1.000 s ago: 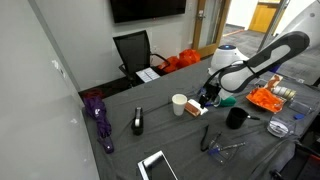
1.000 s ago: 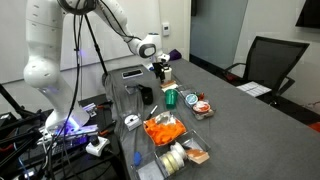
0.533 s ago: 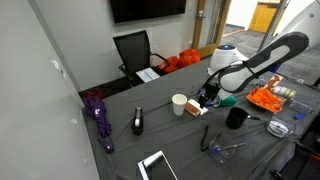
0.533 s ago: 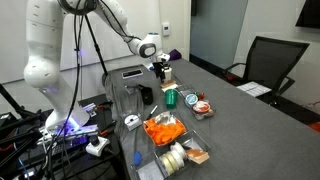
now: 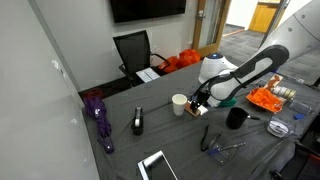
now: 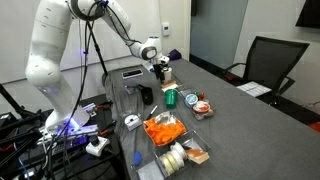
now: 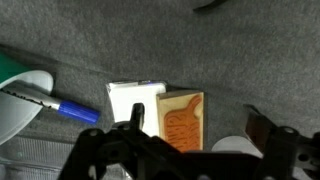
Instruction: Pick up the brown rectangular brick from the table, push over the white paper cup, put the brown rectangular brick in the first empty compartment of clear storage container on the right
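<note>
Now the jaws spread wide, empty, straddling the brown rectangular brick (image 7: 183,121).

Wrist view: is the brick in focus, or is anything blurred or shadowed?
Wrist view: the brick is fairly sharp and evenly lit, with no glare; the fingers sit near the lens, dark and blurred. In an exterior view the gripper is small and dark, with little detail.

Brown rectangular brick (image 7: 183,120) lying flat, white paper cup (image 5: 179,104) upright (near it)
</note>
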`<state>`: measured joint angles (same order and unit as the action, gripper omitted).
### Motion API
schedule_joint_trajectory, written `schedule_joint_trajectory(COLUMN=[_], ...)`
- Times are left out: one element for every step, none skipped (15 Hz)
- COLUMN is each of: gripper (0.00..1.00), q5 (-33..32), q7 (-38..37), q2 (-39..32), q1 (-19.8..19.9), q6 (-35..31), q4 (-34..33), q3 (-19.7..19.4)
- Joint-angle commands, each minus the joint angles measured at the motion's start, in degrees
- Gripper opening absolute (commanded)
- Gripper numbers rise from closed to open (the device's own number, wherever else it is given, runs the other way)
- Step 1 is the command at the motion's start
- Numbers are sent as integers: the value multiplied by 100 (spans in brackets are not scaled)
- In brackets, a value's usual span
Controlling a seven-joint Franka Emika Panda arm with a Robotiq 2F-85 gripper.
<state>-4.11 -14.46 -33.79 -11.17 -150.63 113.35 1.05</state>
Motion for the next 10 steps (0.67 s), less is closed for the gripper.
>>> schedule_joint_trajectory(gripper=[100, 100, 100, 100, 100, 100, 100, 100, 100, 100], q5=[-178, -231, -273, -325, -347, -371, -381, -366, -355, -348], q7=[-391, -473, -544, -623, -669, -705, -718, -698, -700, -690], q2=[-377, -459, -531, -609, -667, -730, -783, -841, -882, -925], q1=[-337, -409, -465, -532, -565, -599, -619, -609, -611, -610], q6=[34, 80, 91, 149, 199, 232, 235, 266, 286, 313], q4=[-435, -533, -611, -703, -781, -847, -906, -968, -1018, -1071], q3=[-322, -394, -449, -522, -555, -592, -614, -606, -608, -609])
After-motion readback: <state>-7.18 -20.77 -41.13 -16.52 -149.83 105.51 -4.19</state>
